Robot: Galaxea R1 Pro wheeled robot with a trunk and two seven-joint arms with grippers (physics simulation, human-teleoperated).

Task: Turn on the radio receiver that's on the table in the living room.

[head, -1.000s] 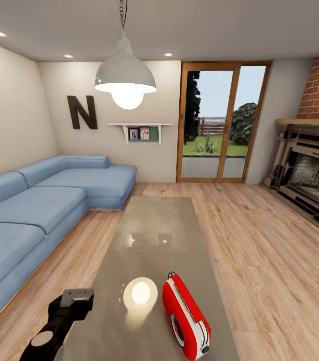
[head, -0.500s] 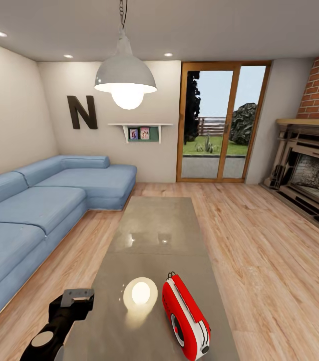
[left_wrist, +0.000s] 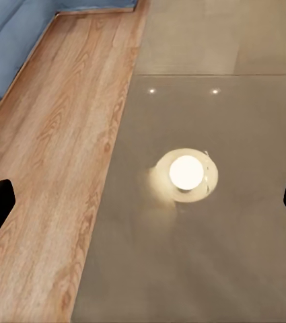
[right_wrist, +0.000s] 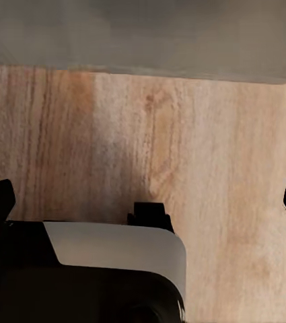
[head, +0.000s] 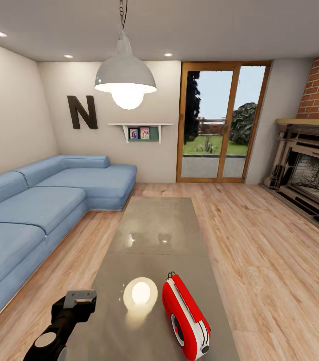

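Left tool (left_wrist: 143, 202) — fingers spread, hovering over the surface (head: 154, 235) near its left edge; radio receiver (head: 186, 317) upright at the near right. Right tool (right_wrist: 143, 202) — spread above wood floor (right_wrist: 183, 141).

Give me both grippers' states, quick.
Left gripper: open, empty, over the glossy grey table.
Right gripper: open, empty, over wood floor.
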